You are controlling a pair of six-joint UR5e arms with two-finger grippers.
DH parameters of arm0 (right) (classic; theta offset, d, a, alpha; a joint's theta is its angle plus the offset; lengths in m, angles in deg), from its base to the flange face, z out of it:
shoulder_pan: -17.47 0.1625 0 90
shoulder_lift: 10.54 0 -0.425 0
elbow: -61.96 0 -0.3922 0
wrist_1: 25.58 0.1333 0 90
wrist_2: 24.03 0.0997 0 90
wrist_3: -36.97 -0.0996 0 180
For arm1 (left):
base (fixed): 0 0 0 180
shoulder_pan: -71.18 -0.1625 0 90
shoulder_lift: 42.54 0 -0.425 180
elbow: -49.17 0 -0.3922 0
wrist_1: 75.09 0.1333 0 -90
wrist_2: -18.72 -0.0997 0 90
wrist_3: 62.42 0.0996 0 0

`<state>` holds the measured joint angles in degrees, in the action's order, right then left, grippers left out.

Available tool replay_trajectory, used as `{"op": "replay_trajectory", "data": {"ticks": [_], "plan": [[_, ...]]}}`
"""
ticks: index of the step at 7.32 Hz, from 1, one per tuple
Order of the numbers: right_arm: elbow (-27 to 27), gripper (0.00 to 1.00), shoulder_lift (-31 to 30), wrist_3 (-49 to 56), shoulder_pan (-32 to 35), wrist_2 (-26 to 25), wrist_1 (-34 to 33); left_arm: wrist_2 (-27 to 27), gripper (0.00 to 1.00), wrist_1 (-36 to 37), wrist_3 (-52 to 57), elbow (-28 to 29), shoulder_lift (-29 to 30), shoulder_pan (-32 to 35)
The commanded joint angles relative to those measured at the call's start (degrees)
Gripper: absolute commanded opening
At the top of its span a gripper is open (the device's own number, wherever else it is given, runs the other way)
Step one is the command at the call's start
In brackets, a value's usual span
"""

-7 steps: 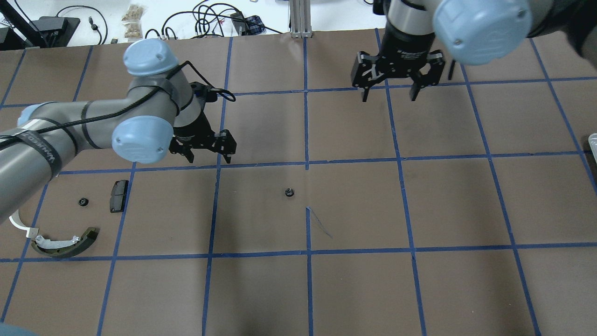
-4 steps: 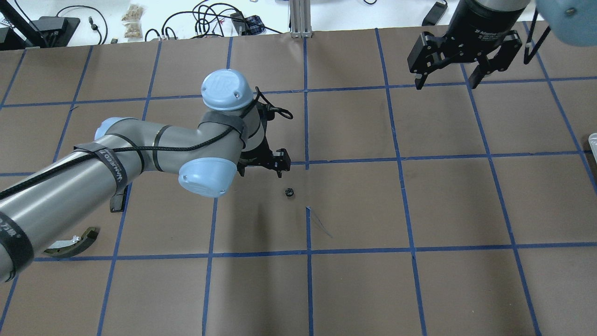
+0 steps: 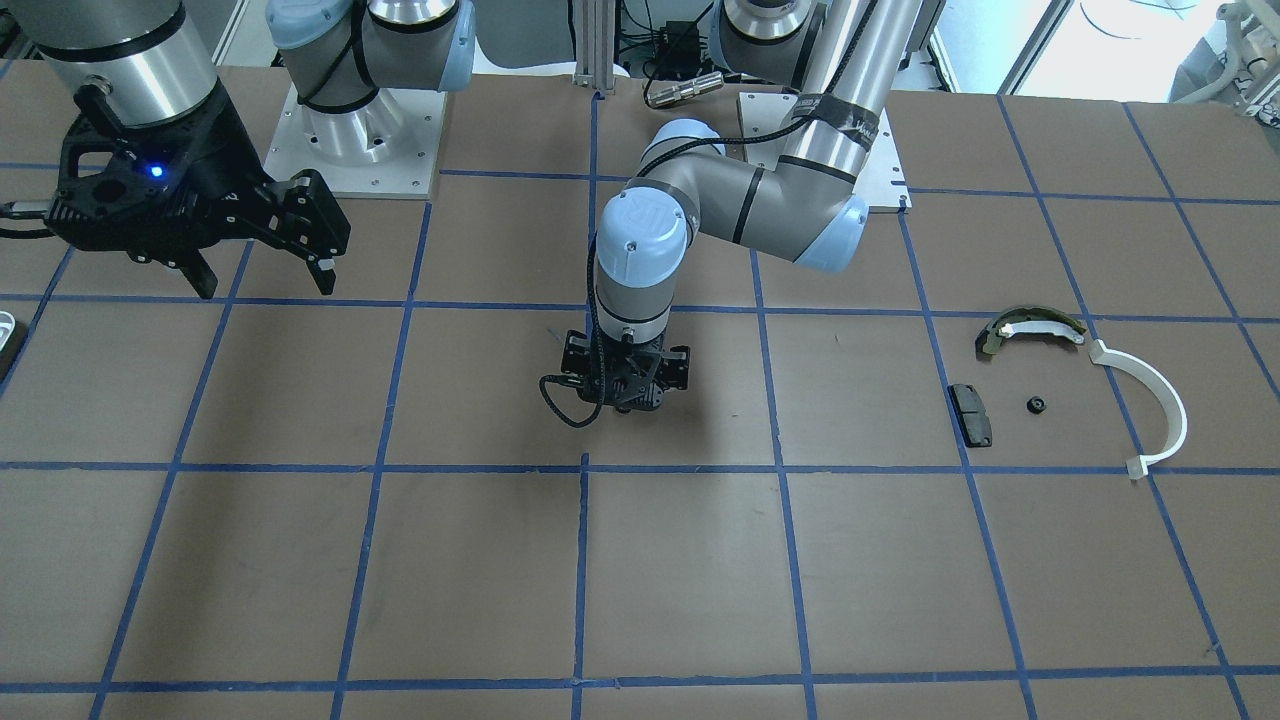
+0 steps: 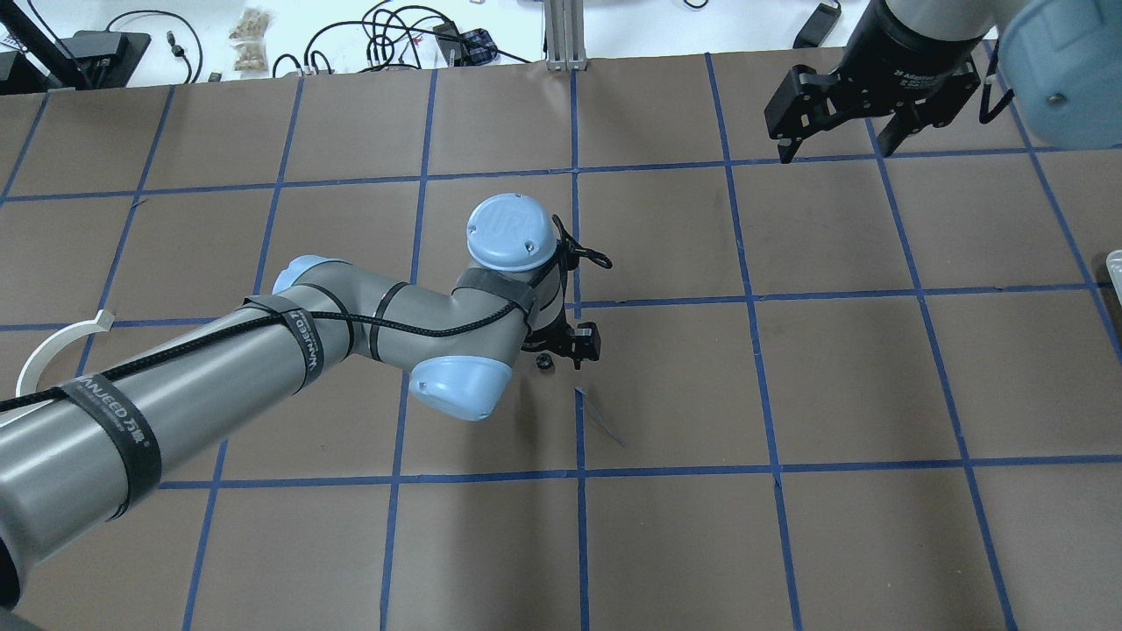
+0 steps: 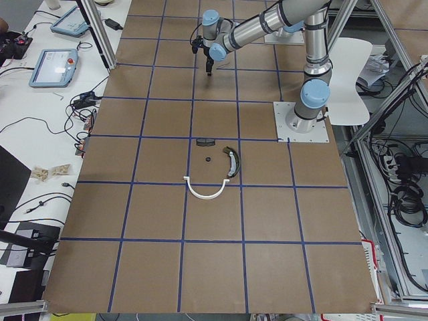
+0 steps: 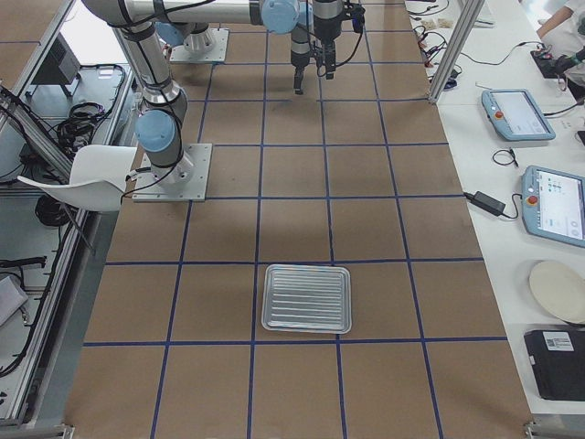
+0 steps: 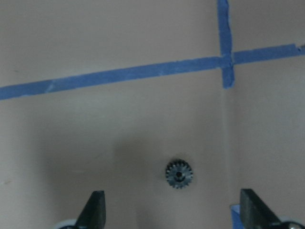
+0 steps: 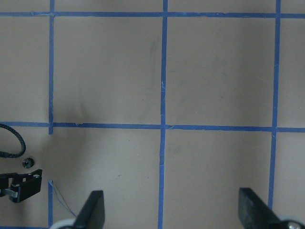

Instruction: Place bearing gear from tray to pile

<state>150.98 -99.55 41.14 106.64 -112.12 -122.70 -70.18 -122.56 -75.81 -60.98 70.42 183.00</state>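
A small black bearing gear [image 4: 543,360] lies on the brown paper at the table's middle, also in the left wrist view [image 7: 179,173]. My left gripper [image 7: 174,207] is open and hovers over it, the gear just ahead of the gap; in the overhead view the left gripper [image 4: 574,346] is partly hidden by its wrist. My right gripper [image 4: 833,153] is open and empty, far back right. The pile shows in the front view: white arc [image 3: 1165,400], olive brake shoe [image 3: 1030,328], black pad [image 3: 971,414] and another small gear [image 3: 1036,404].
A ribbed metal tray [image 6: 307,298] sits at the robot's right end of the table; only its edge [image 4: 1115,263] shows overhead. In the overhead view my left arm covers the pile except the white arc [image 4: 53,346]. Cables lie beyond the far edge.
My left arm swept right from near the pile to over the gear at the table's middle. My right gripper moved away to the back right. Both stayed open.
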Motion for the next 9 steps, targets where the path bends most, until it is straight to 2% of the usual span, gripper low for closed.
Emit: {"op": "replay_trajectory", "data": {"ticks": [1,3,4,5,6,7,9], "plan": [[0.2,1.0,0.15,0.05,2.15,-2.68,-2.01,-0.05,0.83,1.23,0.47,0.29,1.38,0.24],[0.99,1.0,0.24,0.4,1.37,-2.96,-1.93,-0.05,0.74,2.21,0.82,0.37,2.26,0.15],[1.07,1.0,-0.11,0.05,1.45,-2.79,-1.93,-0.14,0.65,2.21,0.74,-0.23,2.35,0.15],[1.16,1.0,0.15,0.22,1.1,-2.7,-1.93,-0.14,0.46,2.12,0.74,-0.24,2.44,0.15],[1.25,1.0,0.15,0.31,1.1,-2.09,-1.93,-0.23,0.09,1.77,0.82,-0.24,2.27,0.07],[1.42,1.0,-0.02,0.22,0.66,-2.09,-2.19,0.03,0.0,1.68,0.82,-0.15,2.26,-0.19],[1.43,1.0,-0.2,0.31,0.66,-2.09,-2.2,-0.23,0.0,1.07,0.82,0.46,1.04,-1.5]]}}
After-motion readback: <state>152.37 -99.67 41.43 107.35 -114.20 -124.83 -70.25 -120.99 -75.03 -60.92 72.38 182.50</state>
